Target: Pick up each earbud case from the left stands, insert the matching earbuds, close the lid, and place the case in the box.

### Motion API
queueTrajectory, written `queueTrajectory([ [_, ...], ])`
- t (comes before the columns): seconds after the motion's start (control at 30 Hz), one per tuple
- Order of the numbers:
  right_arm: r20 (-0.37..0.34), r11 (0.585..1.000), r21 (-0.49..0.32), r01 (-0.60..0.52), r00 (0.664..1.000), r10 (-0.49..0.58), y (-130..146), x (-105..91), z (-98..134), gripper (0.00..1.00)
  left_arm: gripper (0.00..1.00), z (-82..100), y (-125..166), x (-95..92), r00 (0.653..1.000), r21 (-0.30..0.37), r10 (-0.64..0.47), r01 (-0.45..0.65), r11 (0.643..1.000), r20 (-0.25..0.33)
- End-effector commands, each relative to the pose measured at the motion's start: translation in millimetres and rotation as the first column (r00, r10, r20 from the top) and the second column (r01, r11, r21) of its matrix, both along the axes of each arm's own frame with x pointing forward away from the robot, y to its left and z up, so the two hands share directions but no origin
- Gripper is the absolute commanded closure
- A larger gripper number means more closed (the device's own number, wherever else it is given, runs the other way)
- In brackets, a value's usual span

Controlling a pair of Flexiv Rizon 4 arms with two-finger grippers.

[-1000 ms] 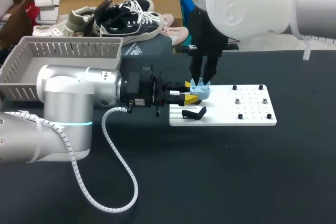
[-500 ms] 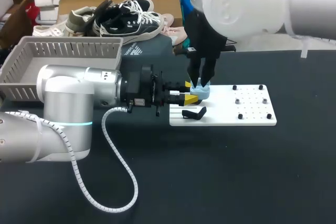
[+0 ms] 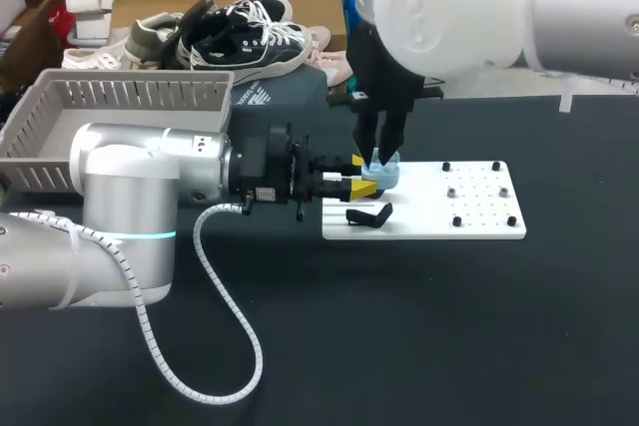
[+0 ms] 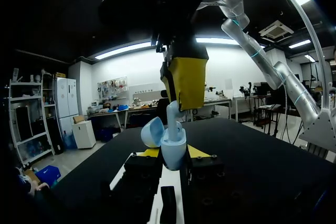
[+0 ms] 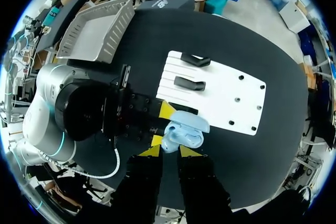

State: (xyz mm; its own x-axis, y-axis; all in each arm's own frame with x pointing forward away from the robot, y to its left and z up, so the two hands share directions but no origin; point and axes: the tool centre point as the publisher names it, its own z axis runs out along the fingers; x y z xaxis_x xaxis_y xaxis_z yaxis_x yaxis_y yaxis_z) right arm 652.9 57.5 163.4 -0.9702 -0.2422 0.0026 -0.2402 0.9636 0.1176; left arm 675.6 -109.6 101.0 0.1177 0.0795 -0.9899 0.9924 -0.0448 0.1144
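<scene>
A light-blue earbud case with its lid hinged open is held just above the left end of the white stand plate. My left gripper comes in level from the left and is shut on the case's body. My right gripper hangs straight down over the open case, shut on a pale earbud whose lower end sits in the case's mouth. In the right wrist view my right gripper is directly above the case, with the left gripper beside it.
Three black stands lie on the plate's left part, with small black pegs on its right part. A grey slatted box stands at the table's far left. Shoes and cardboard lie behind the table.
My right arm has shifted slightly to the left above the case, its gripper staying at the case's opening. The left arm and the case have not moved.
</scene>
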Motion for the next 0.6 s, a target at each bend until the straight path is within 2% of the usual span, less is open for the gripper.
queueTrajectory([
  [0.03,0.003,1.000,-0.003,0.006,1.000,-0.006,0.0,1.8,-0.5,1.00,1.00,-0.7,-1.1,0.3,1.000,-0.001,0.002,-0.002,1.000,0.001],
  [0.6,0.016,1.000,-0.014,0.020,1.000,-0.020,-0.5,4.5,-6.2,1.00,1.00,-0.7,-1.1,0.3,1.000,-0.001,0.002,-0.002,1.000,0.001],
])
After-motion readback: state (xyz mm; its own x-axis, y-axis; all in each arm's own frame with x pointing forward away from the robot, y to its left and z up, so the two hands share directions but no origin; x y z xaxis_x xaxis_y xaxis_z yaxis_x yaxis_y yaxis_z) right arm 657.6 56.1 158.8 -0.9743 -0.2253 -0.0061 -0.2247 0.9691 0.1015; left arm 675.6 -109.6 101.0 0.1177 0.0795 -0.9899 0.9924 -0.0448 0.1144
